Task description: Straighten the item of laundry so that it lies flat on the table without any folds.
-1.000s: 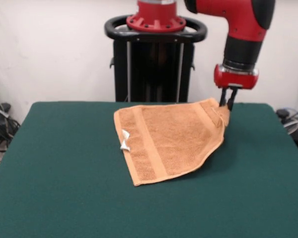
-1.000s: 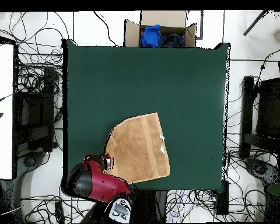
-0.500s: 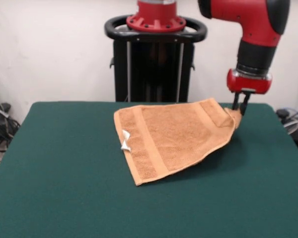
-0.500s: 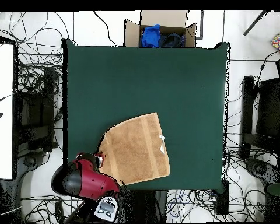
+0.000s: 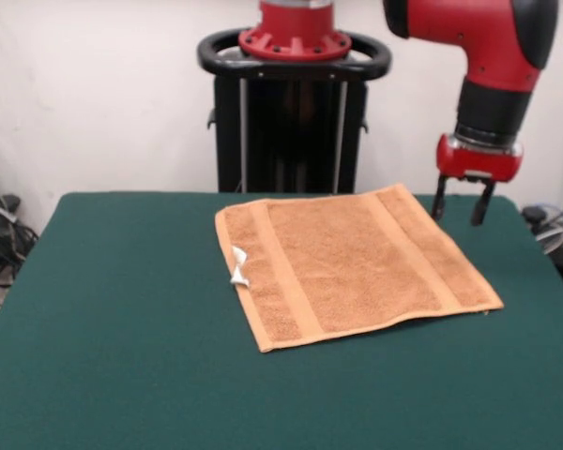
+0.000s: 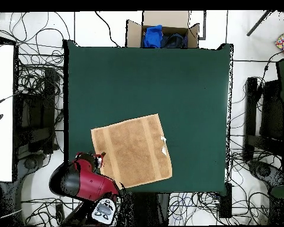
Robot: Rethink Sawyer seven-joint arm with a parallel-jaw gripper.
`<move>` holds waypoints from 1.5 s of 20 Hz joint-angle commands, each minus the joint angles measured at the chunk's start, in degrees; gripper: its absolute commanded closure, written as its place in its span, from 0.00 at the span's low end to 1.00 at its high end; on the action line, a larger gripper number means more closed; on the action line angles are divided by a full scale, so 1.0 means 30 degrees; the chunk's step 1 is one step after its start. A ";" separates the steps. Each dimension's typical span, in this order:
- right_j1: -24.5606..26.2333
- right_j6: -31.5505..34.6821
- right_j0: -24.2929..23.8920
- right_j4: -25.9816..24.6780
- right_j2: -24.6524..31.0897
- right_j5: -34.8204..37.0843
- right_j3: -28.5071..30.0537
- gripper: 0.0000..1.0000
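— Released a moment ago, the pinched corner has dropped, so the orange-tan terry towel (image 5: 352, 267) now lies spread flat, right of centre on the dark green felt counter (image 5: 113, 347).

— And the red and black end effector (image 5: 459, 200)?

— Fingers apart, empty, hovering off the towel's two o'clock corner. Looks finished.
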 commanded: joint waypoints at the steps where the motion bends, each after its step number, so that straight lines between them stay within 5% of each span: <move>1: 0.0464 0.5356 0.0571 0.1720 0.0026 0.0438 -0.1723 0.00; 8: -0.0357 0.5388 -0.0677 0.0642 0.0671 0.0570 -0.0766 0.00; 18: -0.3975 0.2195 -0.6249 -0.5234 0.0256 0.1608 0.1898 0.00; 30: -0.4463 0.3587 -0.7507 -0.7514 0.0582 0.0926 0.2331 0.00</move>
